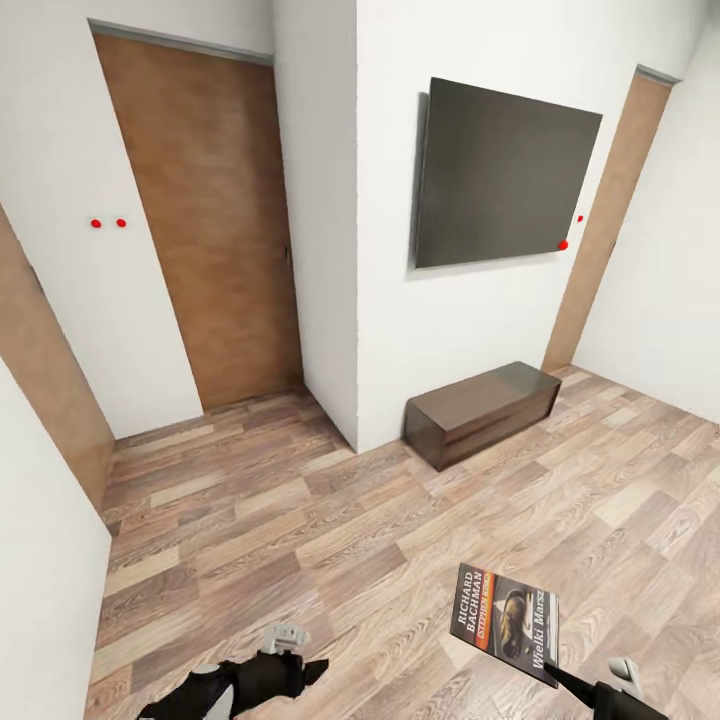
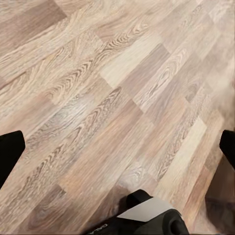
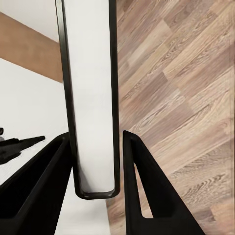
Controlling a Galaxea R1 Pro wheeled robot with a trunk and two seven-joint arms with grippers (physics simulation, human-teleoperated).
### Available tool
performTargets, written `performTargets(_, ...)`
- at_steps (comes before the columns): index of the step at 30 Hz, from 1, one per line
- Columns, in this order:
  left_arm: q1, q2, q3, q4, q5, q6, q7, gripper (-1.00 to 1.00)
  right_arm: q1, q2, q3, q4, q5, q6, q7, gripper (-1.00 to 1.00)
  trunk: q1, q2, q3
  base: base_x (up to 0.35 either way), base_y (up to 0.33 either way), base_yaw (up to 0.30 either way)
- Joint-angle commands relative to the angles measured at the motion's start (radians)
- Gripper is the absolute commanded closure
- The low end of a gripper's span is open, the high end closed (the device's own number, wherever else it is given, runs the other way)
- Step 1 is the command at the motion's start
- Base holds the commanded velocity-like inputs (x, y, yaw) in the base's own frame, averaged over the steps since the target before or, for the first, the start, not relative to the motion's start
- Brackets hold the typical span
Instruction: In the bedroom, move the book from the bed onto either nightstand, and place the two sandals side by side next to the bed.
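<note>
My right gripper [image 1: 560, 678] is shut on the book [image 1: 505, 622], a thin dark paperback with an orange band and white "Richard Bachman" lettering, and holds it by a corner above the wood floor. In the right wrist view the book [image 3: 92, 98] stands edge-on, with black fingers [image 3: 142, 186] pressed against both covers. My left gripper [image 1: 305, 660] hangs low over the floor. In the left wrist view its fingers [image 2: 10, 152] sit far apart with bare planks between them, so the left gripper [image 2: 117, 149] is open and holds nothing.
Ahead stands a white wall corner [image 1: 320, 250] with a brown door [image 1: 215, 220] to its left. A dark flat panel [image 1: 505, 180] hangs on the wall above a long low dark brown cabinet [image 1: 482, 410]. Another brown door [image 1: 605, 220] is at the far right. Plank floor [image 1: 300, 520] stretches between.
</note>
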Motion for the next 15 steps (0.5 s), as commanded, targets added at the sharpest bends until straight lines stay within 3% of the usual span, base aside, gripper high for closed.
performTargets(1,0.000,-0.001,0.003,-0.009,0.008,0.018,-0.024,-1.00,-0.001,-0.001,0.006,0.000,-0.010,0.006,0.002,1.00,0.001,-0.002,-0.002,0.000,0.000,-0.198)
performTargets(5,0.000,0.010,0.003,-0.030,0.045,0.065,-0.141,-1.00,-0.001,-0.001,0.006,0.000,-0.010,0.006,0.003,1.00,0.001,-0.002,-0.002,0.000,0.000,-0.197)
performTargets(9,-0.001,0.079,0.003,-0.032,0.058,0.077,-0.198,-1.00,-0.001,-0.002,0.006,0.000,-0.010,0.006,0.005,1.00,0.001,-0.002,-0.002,0.000,0.000,-0.196)
performTargets(12,-0.001,0.086,-0.003,-0.003,0.044,0.058,-0.190,-1.00,-0.001,-0.002,0.006,0.000,-0.010,0.006,0.006,1.00,0.001,-0.002,-0.002,0.000,0.000,-0.194)
performTargets(15,-0.001,0.091,-0.018,0.028,-0.009,0.021,-0.172,-1.00,-0.001,-0.002,0.005,0.000,-0.011,0.006,0.007,1.00,0.001,-0.002,-0.002,0.000,0.000,-0.194)
